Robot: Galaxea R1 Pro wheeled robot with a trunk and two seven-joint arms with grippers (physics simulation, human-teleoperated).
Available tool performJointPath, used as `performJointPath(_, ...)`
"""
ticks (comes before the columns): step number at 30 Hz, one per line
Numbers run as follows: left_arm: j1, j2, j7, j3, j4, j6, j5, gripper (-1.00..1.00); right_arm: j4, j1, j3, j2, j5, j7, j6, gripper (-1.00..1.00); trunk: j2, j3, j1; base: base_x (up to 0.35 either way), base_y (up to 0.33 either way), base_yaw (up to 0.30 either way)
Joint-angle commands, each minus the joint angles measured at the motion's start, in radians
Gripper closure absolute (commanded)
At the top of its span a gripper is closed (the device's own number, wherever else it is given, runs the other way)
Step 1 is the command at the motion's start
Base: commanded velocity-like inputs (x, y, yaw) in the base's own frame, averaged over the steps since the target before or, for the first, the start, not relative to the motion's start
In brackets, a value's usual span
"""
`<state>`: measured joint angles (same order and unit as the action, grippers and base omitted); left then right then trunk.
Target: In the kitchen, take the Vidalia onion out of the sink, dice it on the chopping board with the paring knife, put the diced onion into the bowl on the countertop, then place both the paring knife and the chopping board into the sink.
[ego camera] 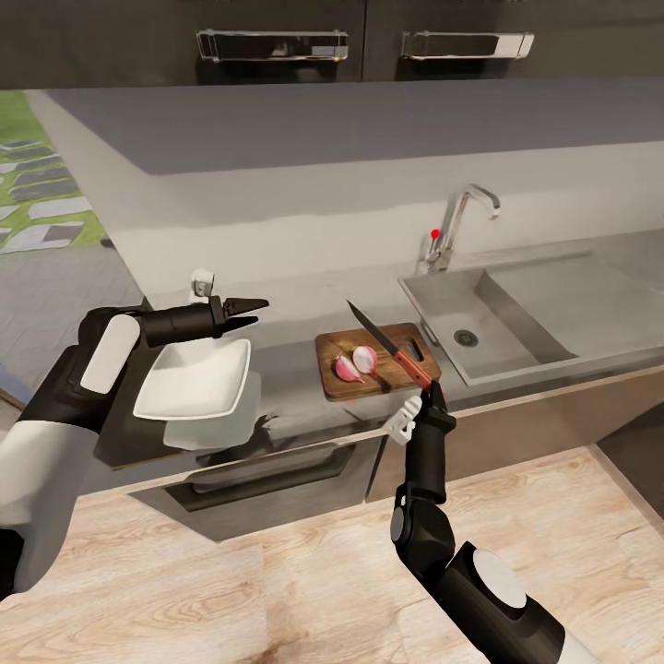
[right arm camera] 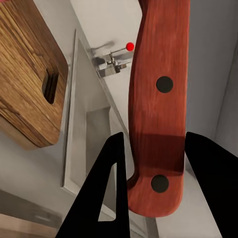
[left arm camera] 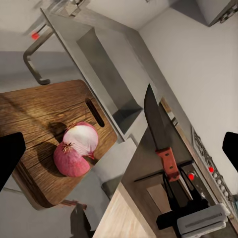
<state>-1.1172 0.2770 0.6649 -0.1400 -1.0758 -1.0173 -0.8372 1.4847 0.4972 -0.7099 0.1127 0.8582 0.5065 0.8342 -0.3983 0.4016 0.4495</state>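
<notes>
1. Two onion [ego camera: 358, 363] halves lying on the chopping board [ego camera: 337, 385], not yet diced; board resting on the grey surface [ego camera: 295, 304], just beside the sink [ego camera: 433, 309].
2. Right end effector [ego camera: 426, 392] pinched on the red handle of the knife [ego camera: 392, 346], blade raised and angled over the board.
3. Left end effector [ego camera: 249, 312] spread, holding nothing, hovering above the white bowl [ego camera: 195, 380] near the surface's front edge.
4. Step judged in hand: dicing, not yet done.
5. Next move judged to call for lowering the blade onto the halves, repeating cuts until small cubes formed, then carrying them to the bowl well apart at the left.
</notes>
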Motion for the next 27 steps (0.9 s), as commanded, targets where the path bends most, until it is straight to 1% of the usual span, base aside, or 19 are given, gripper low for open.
performJointPath(1, -0.001, 0.001, 0.004, -0.001, 0.0, -0.003, 0.001, -1.0, 0.0, 0.001, -0.003, 0.001, -0.002, 0.004, 0.005, 1.0, -0.002, 0.002, 0.001, 0.0, 0.0, -0.001)
performJointPath(5, -0.001, 0.0, 0.004, -0.001, -0.002, -0.003, 0.001, -1.0, 0.0, 0.001, -0.003, 0.001, -0.002, 0.004, 0.005, 1.0, -0.002, 0.002, 0.001, 0.017, 0.109, 0.0)
performJointPath(10, -0.001, -0.001, 0.004, -0.002, -0.048, -0.003, 0.001, -1.0, 0.0, 0.001, 0.0, 0.001, -0.002, 0.004, 0.005, 1.0, -0.002, 0.002, 0.001, 0.06, 0.229, 0.0)
performJointPath(15, -0.001, -0.001, 0.004, -0.002, -0.068, -0.003, 0.0, -1.0, 0.0, 0.001, 0.007, 0.001, -0.002, 0.0, 0.003, 1.0, -0.002, 0.002, 0.001, 0.019, 0.068, 0.0)
performJointPath(16, -0.001, -0.001, 0.004, -0.003, -0.071, -0.003, 0.0, -1.0, 0.0, 0.001, 0.029, 0.001, -0.002, -0.014, 0.001, 1.0, -0.002, 0.002, 0.001, 0.002, 0.008, 0.0)
performJointPath(17, -0.001, -0.001, 0.004, -0.003, -0.071, -0.003, 0.0, -1.0, 0.0, 0.001, 0.041, 0.001, -0.001, -0.023, 0.001, 1.0, -0.002, 0.002, 0.001, 0.001, 0.005, 0.0)
performJointPath(20, -0.001, -0.001, 0.004, -0.003, -0.071, -0.003, 0.0, -1.0, 0.0, 0.001, 0.058, 0.001, -0.001, -0.045, 0.0, 1.0, -0.002, 0.002, 0.001, 0.001, 0.003, 0.0)
performJointPath(27, -0.001, -0.001, 0.004, -0.003, -0.071, -0.003, 0.0, -1.0, 0.0, 0.001, 0.07, 0.006, -0.001, -0.072, 0.0, 1.0, -0.002, 0.002, 0.001, 0.0, 0.0, 0.0)
